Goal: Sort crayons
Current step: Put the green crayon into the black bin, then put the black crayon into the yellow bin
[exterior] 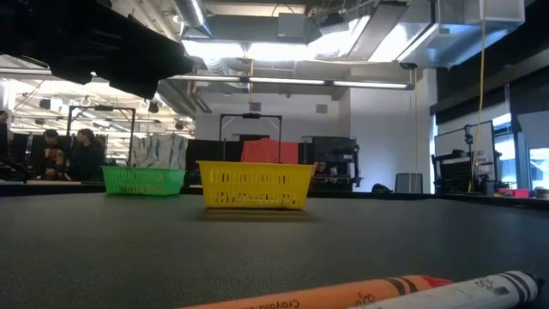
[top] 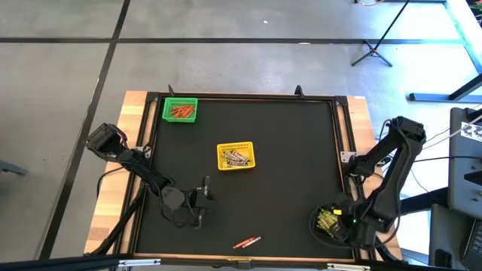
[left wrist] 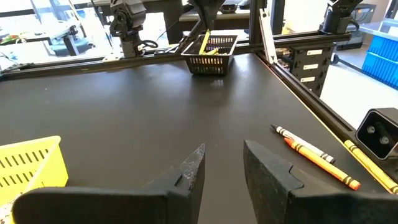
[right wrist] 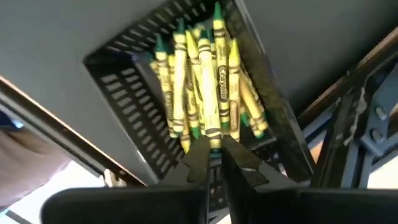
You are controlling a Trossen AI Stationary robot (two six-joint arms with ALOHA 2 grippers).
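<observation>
Two loose crayons lie flat on the black mat near the front edge: an orange one [top: 242,244] [left wrist: 320,160] and a grey-white one [top: 254,240] [left wrist: 301,142]. My left gripper [top: 205,191] [left wrist: 221,165] is open and empty, low over the mat, to the left of them. My right gripper [top: 335,218] [right wrist: 215,149] hangs over the black mesh basket [top: 325,226] [right wrist: 124,87] at the front right, shut on a yellow-green crayon [right wrist: 219,87]. That basket holds several yellow and green crayons. My right gripper pinches the yellow-green crayon by its upper end [right wrist: 214,138] between its two fingertips, coming from above and pointing down. The crayon slants down into the black basket among the other crayons; the left wrist view shows it tilted [left wrist: 204,42].
A green basket [top: 180,110] [exterior: 143,180] with orange-red crayons stands at the far left. A yellow basket [top: 236,156] [exterior: 256,185] with grey crayons stands mid-table. A raised black frame [top: 340,135] rims the mat. People stand in the room beyond.
</observation>
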